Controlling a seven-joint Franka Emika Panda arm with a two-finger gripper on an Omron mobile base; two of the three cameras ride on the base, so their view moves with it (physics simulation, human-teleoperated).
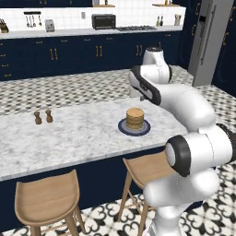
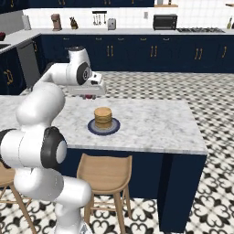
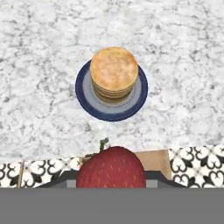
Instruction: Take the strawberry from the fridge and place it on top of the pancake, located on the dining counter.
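In the hand view my gripper (image 3: pixel 111 179) is shut on the strawberry (image 3: pixel 111 168), a red fruit with a green stem that fills the gap between the fingers. Below lies the pancake (image 3: pixel 113 72), a tan stack on a dark blue plate (image 3: pixel 87 103), on the marble dining counter (image 3: pixel 43 52). From the right base view the gripper (image 2: pixel 90 95) hangs above the counter (image 2: pixel 155 123), up and left of the pancake (image 2: pixel 103 117) and apart from it. In the left base view my arm hides the hand behind the pancake (image 1: pixel 135 118). The grey fridge (image 1: pixel 209 41) stands at the far right.
Two small brown shakers (image 1: pixel 43 117) stand on the counter (image 1: pixel 78 133), left of the plate. Wooden stools (image 1: pixel 46 198) (image 2: pixel 105 173) line the counter's near side. Navy cabinets with a microwave (image 1: pixel 103 20) run along the back wall.
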